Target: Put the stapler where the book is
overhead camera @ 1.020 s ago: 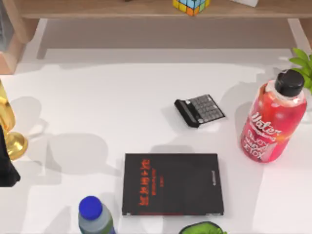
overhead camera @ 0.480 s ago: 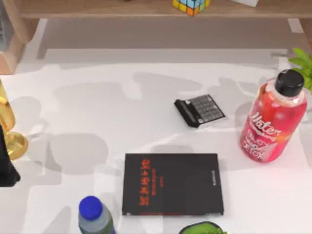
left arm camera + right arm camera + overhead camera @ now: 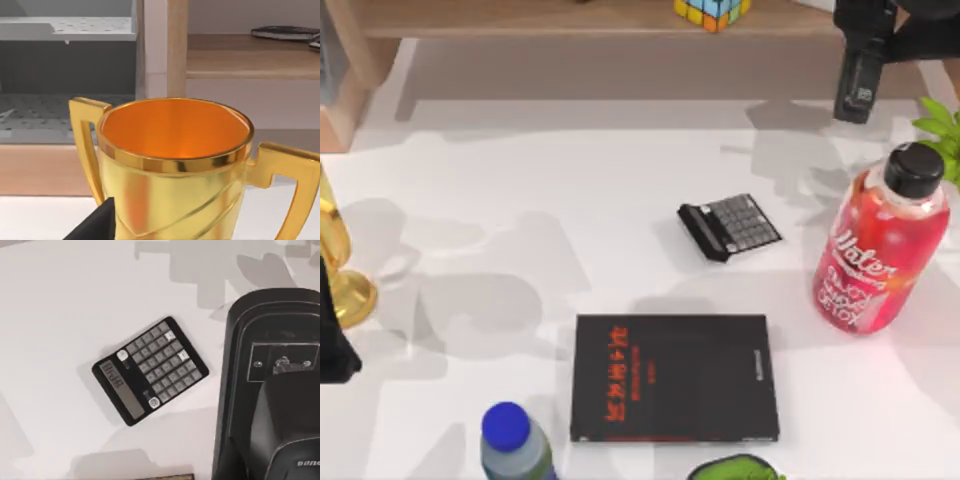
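— Anything new?

— Yes. Now seeing the right gripper [image 3: 875, 25] at the far right, over the shelf [image 3: 570, 18] edge; not there half a second ago. Judged clenched on the stapler [image 3: 863, 75], black and hanging clear of the table [image 3: 520, 200], with fresh shadows cast below.

— And the target?

— Unmoved. Still finding the book [image 3: 675, 378] flat at the near middle, cover bare, well apart from the stapler. Calculator [image 3: 730, 226] between the two, red bottle [image 3: 880, 250] just below the stapler's spot.

— Meaning?

— Pick-up apparently done, carry under way. Next, probably: swing inward past bottle and calculator, then lower onto the cover.

— Left side?

— Left gripper [image 3: 332, 345] parked at the left edge beside the gold trophy [image 3: 172, 165]. Cannot tell its state.
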